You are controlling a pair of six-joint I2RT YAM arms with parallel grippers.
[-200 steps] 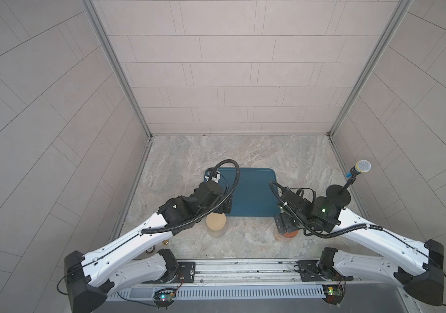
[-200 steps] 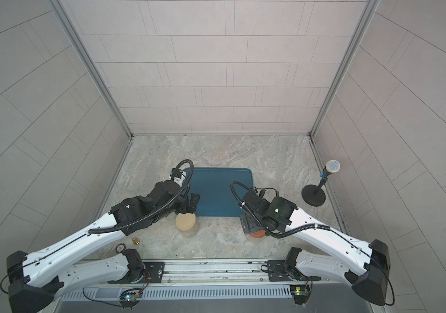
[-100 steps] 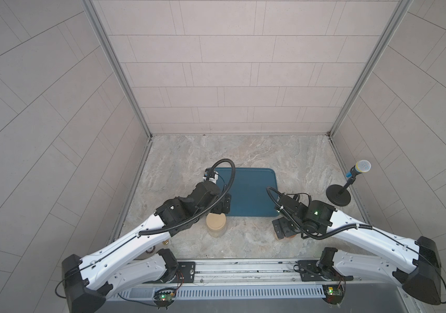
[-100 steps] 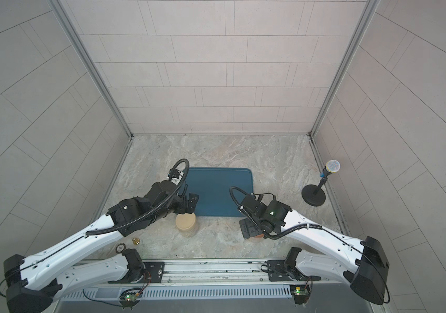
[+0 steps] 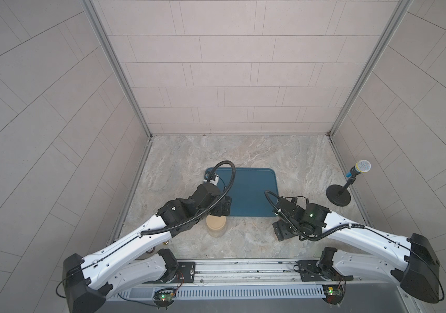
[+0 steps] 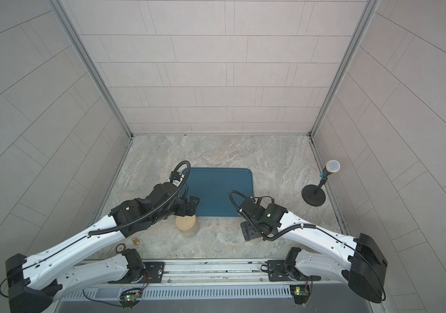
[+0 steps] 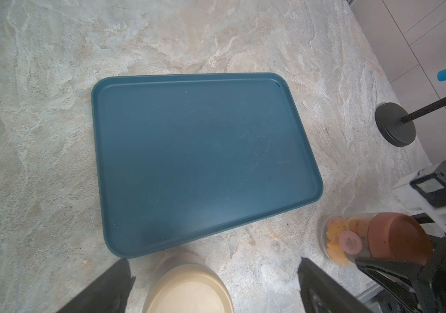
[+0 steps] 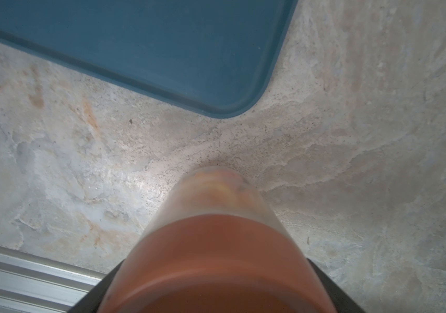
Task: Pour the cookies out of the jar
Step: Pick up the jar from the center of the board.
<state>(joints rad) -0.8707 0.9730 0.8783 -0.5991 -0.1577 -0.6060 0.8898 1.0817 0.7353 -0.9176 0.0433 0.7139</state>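
While the cookies (image 7: 349, 242) are sitting jarred beside the tray (image 7: 202, 151), nothing is bracing the jar (image 7: 352, 219).
Right pincer (image 8: 212, 273) is straddling its lid (image 8: 216, 244), grip unclear; left pincer (image 7: 213, 264) is hanging spread; a twist is risking toppling.

Marble-patterned table (image 5: 183, 162), as I see it in both top views. On it: blue tray (image 5: 251, 195), centre; tan-lidded jar (image 5: 217, 223) just beside the tray's near edge; cookie jar (image 7: 352, 241) upright near a tray corner; microphone stand (image 5: 338, 195), right side; small brass piece (image 6: 135, 241), left front.
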